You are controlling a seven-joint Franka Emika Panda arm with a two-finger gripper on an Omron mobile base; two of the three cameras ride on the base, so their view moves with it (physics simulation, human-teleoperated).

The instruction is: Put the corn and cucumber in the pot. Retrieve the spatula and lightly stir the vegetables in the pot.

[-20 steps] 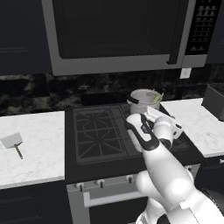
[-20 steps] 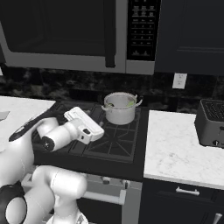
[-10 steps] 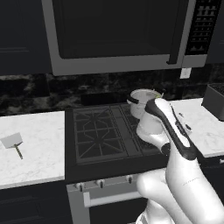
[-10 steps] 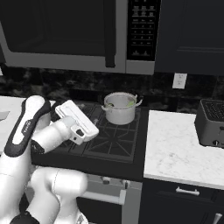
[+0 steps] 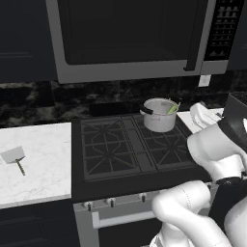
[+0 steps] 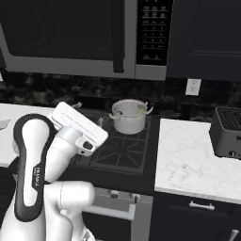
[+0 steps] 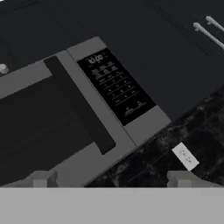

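Observation:
The silvery pot (image 5: 159,116) (image 6: 128,117) stands on the stove's back right burner. The yellow-green corn (image 5: 172,108) (image 6: 140,111) leans against the inside of its rim. A darker green bit low inside the pot (image 6: 119,113) may be the cucumber; I cannot tell for sure. The spatula (image 5: 14,157) lies on the left counter, grey blade to the back. My gripper (image 7: 111,180) is open with nothing between its fingertips, and it points up at the microwave. My white hand (image 6: 77,124) hangs over the stove's front, to the left of the pot and apart from it.
The microwave (image 5: 125,38) (image 7: 65,118) hangs over the black stove (image 5: 130,147). A dark toaster (image 6: 228,132) sits on the right counter (image 6: 188,164). A wall outlet (image 6: 193,86) (image 7: 186,156) is above that counter.
The arm has risen and drawn back from the stove. The hand has turned from looking down to pointing up at the microwave. The jaws have stayed open.

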